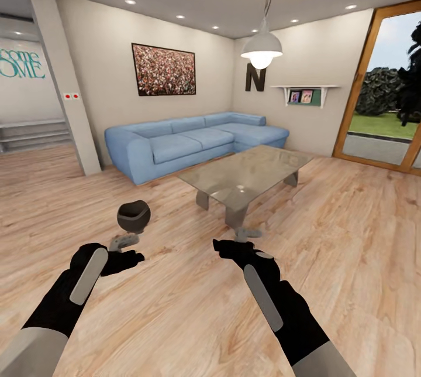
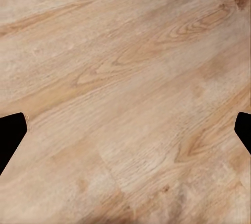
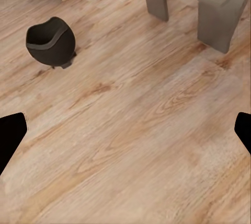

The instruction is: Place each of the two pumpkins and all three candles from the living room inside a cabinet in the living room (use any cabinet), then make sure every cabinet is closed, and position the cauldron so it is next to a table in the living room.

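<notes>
Both tools (image 1: 126, 242) (image 1: 245, 235) wide, empty; cauldron (image 1: 134, 216) near table (image 1: 245, 173); wall letter "N" (image 1: 255, 77).

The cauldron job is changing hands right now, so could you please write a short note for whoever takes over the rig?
Left end effector: open, empty, just short of the cauldron.
Right end effector: open, empty, near the coffee table leg.
Cauldron stands upright on the wooden floor, apart from the table's near corner, in front of the blue sofa.
Done: cannot tell for pumpkins, candles, cabinets.
Left: probably bring the cauldron closer beside the table.
</notes>
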